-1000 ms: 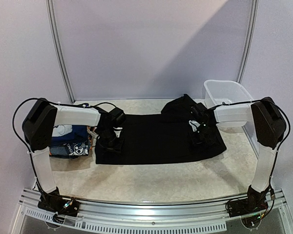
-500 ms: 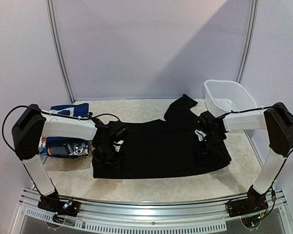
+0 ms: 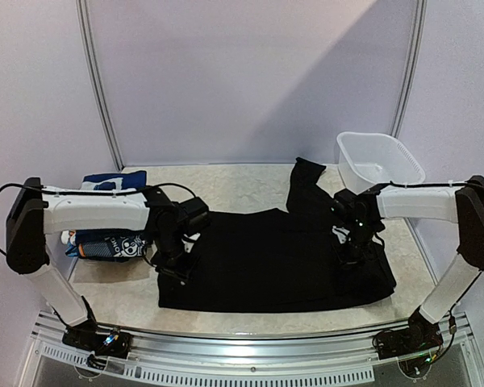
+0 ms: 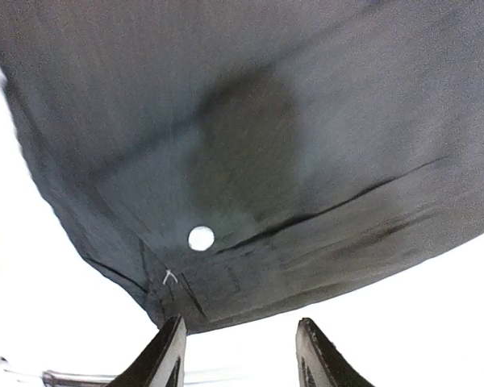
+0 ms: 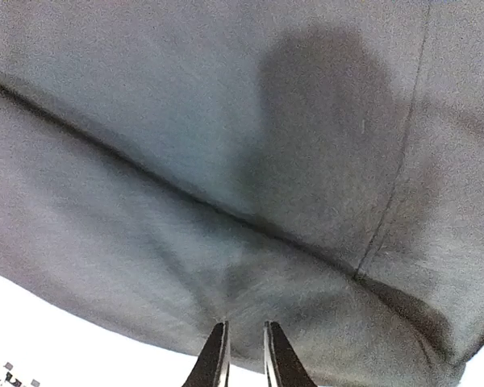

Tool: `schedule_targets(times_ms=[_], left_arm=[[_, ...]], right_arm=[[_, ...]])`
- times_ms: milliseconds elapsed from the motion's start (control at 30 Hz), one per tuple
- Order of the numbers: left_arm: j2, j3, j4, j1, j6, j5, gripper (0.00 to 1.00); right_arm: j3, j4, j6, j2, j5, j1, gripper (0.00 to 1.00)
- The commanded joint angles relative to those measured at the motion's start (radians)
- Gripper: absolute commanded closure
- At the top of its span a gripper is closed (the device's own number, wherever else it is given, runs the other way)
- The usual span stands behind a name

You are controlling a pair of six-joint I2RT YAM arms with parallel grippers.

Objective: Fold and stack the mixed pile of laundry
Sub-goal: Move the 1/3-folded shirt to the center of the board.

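The black garment point(image 3: 266, 258) is the biggest thing I have to deal with. It lies spread flat across the middle of the table point(image 3: 242, 179), with one strip trailing back toward the tub point(image 3: 379, 165). I judge it light and limp, so it will sag and drag rather than hold a shape. The corners and hemmed edges are where I would take it, one in each claw, keeping the span taut. Off to the left sits the folded stack point(image 3: 105, 242), blue print showing, where I expect this piece belongs. The right claw point(image 3: 351, 256) is down on the right part of the cloth. Its wrist view shows the fingers point(image 5: 216, 355) pressed almost together with creases running into the tips, but I read it as pinching no fold of the garment. The left claw point(image 3: 173, 264) is over the left edge, its fingers point(image 4: 165, 359) spread with bare table between them. The hem corner sits just past the tips, and I cannot tell whether it touches them. From above, black claws blur into black cloth, and I cannot say what kind of garment this is. The left arm hides part of the stack. A small white dot point(image 4: 200, 238) near the hem may be a hole or a stud.
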Motion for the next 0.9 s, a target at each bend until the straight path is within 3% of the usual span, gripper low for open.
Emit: schedule_targets(times_ms=[0,200,433,867], left_arm=[[0.01,0.176,-0.094,0.042,0.072,-0.09,0.53],[0.052,0.364,-0.144,0.159,0.163,-0.151,0.53],[0.069,0.474,-0.123,0.252,0.245,-0.216,0.48],[0.238,0.656,-0.007,0.371,0.418,-0.122,0.38]], right_arm=[[0.172,-0.089,-0.033,-0.027,0.027,-0.003,0.84],[0.388,-0.142,-0.071,0.034,0.059,-0.027,0.84],[0.559,-0.141,-0.118,0.052,0.137,-0.058,0.81],[0.734,-0.163,-0.143,0.16,0.135,-0.126,0.75]])
